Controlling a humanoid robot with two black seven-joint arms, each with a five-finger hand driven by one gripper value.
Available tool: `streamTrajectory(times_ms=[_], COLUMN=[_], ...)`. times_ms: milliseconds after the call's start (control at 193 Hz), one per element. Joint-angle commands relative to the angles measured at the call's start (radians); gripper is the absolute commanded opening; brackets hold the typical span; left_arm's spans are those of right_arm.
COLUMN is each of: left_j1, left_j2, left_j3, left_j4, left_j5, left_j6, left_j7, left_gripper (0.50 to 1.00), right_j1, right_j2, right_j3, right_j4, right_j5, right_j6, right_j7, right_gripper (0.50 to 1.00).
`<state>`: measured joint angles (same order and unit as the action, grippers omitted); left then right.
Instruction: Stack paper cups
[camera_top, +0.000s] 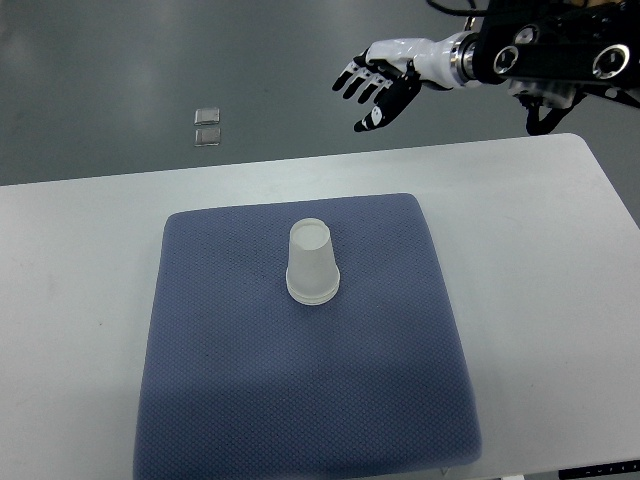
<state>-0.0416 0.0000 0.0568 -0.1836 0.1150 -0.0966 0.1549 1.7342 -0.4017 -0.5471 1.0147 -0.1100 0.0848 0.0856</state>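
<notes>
A stack of white paper cups stands upside down near the middle of the blue mat; rims of nested cups show at its base. My right hand hovers beyond the table's far edge, well above and to the right of the cups, fingers spread and holding nothing. Its black and white arm comes in from the upper right. The left arm does not show.
The blue mat lies on a white table. Past the table's far edge is grey floor with two small pale squares.
</notes>
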Motion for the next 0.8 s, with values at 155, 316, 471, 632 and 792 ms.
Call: streamTrajectory(times_ms=[155, 316, 471, 632, 792], left_j1=[0.0, 0.006, 0.008, 0.011, 0.029], left_j2=[0.0, 0.0, 0.0, 0.0, 0.0], left_j3=[-0.002, 0.0, 0.002, 0.0, 0.002], left_j4=[-0.002, 0.003, 0.013, 0.021, 0.023], left_j5=[0.0, 0.0, 0.0, 0.0, 0.0], left_j6=[0.0, 0.005, 0.008, 0.009, 0.009], left_j7=[0.0, 0.0, 0.0, 0.0, 0.0], left_gripper=[1.0, 1.0, 1.0, 1.0, 1.0], right_j1=[-0.203, -0.358, -0.466, -0.59, -0.702], right_j2=[-0.08, -0.054, 0.021, 0.107, 0.162], right_j3=[0.265, 0.492, 0.671, 0.845, 1.033], right_j4=[-0.119, -0.251, -0.308, -0.363, -0.366], right_j5=[0.222, 0.277, 0.277, 0.277, 0.277], right_j6=[0.0, 0.0, -0.003, -0.003, -0.026], right_j7=[-0.001, 0.0, 0.005, 0.049, 0.103], right_gripper=[0.791, 0.852, 0.854, 0.864, 0.885])
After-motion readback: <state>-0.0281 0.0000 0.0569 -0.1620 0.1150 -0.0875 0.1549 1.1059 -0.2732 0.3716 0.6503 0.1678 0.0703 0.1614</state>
